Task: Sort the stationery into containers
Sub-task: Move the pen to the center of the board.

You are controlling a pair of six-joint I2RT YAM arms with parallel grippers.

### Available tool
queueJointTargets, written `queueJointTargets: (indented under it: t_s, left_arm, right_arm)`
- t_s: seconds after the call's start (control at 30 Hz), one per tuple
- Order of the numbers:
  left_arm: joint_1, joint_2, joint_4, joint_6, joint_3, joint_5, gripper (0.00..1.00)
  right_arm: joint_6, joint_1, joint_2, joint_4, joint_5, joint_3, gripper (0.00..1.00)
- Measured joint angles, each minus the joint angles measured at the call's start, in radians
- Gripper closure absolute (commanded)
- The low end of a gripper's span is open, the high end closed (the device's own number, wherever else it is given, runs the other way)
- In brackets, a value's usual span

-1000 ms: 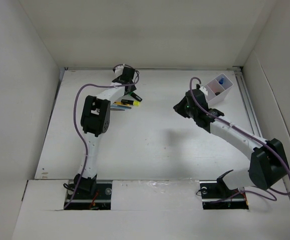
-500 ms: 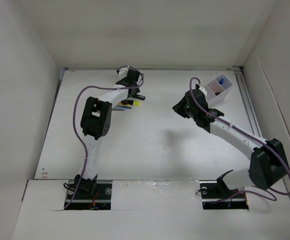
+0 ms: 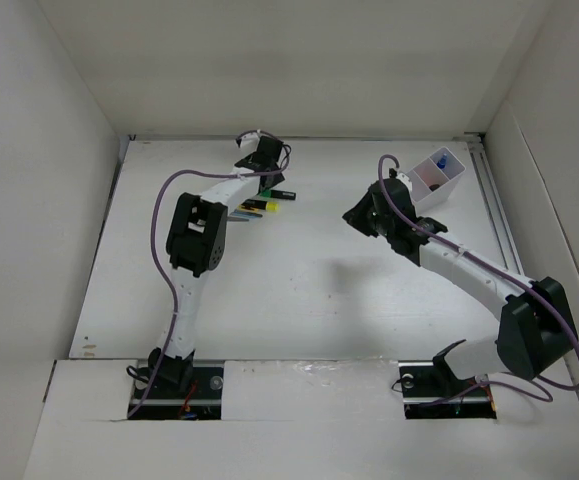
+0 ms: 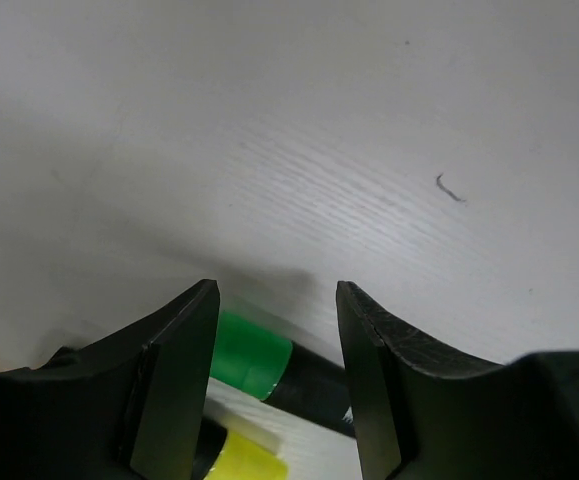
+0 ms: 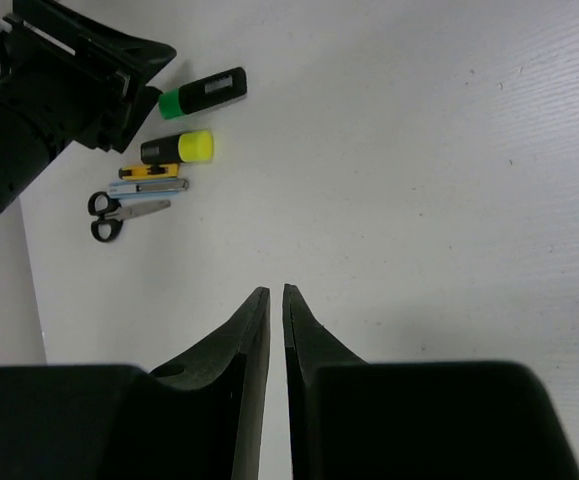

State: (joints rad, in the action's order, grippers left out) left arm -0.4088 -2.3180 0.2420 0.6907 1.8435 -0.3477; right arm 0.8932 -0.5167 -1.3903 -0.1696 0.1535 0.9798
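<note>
My left gripper is open and empty, low over the table. A black highlighter with a green end lies just under its jaws, not gripped. A yellow-ended highlighter lies beside it. In the top view the left gripper is at the far left-centre, by the green highlighter and the yellow one. The right wrist view shows the green highlighter, the yellow one, a thin yellow pen and black-handled scissors. My right gripper is shut and empty, above the table's middle. The white box holds a blue-capped bottle.
White walls enclose the table on the left, back and right. The white box stands at the far right, next to a rail along the right wall. A thin blue-and-white item lies between the yellow pen and the scissors.
My left gripper has moved to the right, from behind the pile to over the green highlighter. The right arm has hardly moved.
</note>
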Motion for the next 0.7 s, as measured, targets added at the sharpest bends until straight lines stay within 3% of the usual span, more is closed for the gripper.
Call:
queueJointTargets:
  t_s: [0.17,0.4,0.47,0.63,0.7]
  left_arm:
    - [0.000,-0.060,0.003,0.020,0.101,0.034,0.53]
    - [0.004,-0.061,-0.005,0.019,0.092,0.043,0.53]
    - [0.007,-0.013,-0.027,0.012,0.014,0.043,0.52]
    - [0.025,0.225,-0.122,0.009,-0.281,0.061,0.49]
    - [0.033,0.330,-0.173,0.009,-0.372,0.081,0.47]
  right_arm:
    - [-0.005,0.005,0.000,0.000,-0.005,0.000,0.84]
    - [-0.007,0.006,0.000,0.000,-0.005,0.000,0.82]
    - [-0.007,0.006,-0.005,0.002,-0.008,0.000,0.79]
    - [-0.035,0.006,-0.063,0.018,-0.046,0.008,0.59]
    - [-0.059,0.002,-0.116,0.023,-0.062,0.032,0.56]
